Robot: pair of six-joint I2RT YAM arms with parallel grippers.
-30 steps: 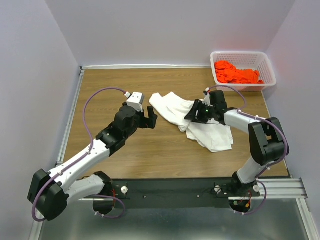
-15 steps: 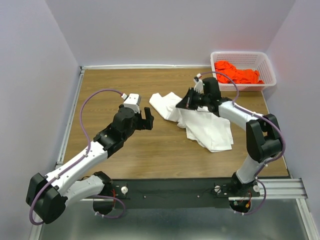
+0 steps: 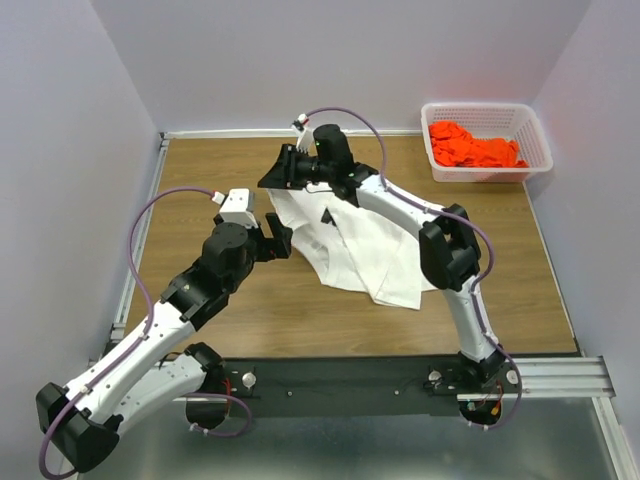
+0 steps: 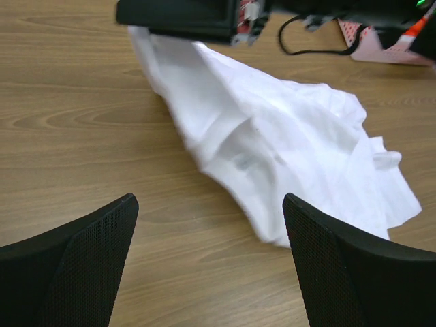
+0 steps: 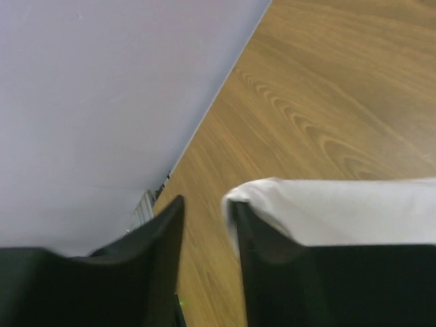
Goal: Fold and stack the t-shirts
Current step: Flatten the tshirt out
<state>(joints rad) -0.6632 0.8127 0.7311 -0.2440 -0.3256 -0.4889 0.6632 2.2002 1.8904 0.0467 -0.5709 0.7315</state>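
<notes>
The white plastic lattice basket (image 3: 500, 174) stood at the far right corner of the wooden worktop (image 3: 220, 160) and held the crumpled orange-red t-shirt (image 3: 470, 148). The large white t-shirt (image 3: 365, 250) lay rumpled mid-worktop. Its far-left edge was lifted and draped over one of the right fingers (image 5: 266, 272), which stood slightly parted with bare wood showing between them. A second before, that arm had been right of centre; it had since swept far and left, dragging the shirt along. The left fingers (image 4: 88, 252) stayed spread wide, released, just near-left of the shirt.
</notes>
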